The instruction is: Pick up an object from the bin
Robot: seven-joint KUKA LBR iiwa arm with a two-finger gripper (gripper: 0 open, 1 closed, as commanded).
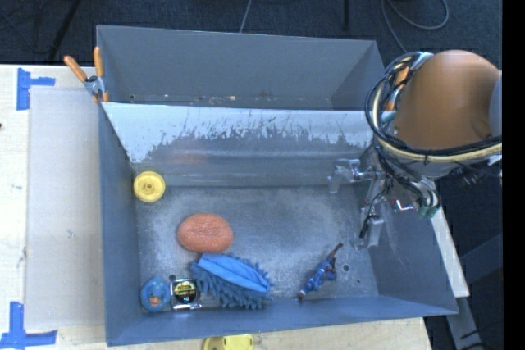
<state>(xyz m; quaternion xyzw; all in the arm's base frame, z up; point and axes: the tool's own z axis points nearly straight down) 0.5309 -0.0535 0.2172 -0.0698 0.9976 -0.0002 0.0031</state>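
The robot's orange wrist cover (447, 102) sits highest, over the bin's (246, 78) right wall. The hand (369, 232) hangs below it; I cannot tell whether it is spread or pressed together. Nearest it, toward the near edge, lies a small blue tool (320, 276). This looks like the approach step. Next it must centre over the tool and descend.

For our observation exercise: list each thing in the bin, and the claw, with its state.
Yellow round plastic disc: flat, alone, left side.
Orange oval scrub pad: flat, untouched.
Blue bristly brush: lying against the tape measure.
Yellow-and-black tape measure: between brush and blue round piece.
Small blue-and-black tool: lying near front wall.
Claw: by right wall, touching none.
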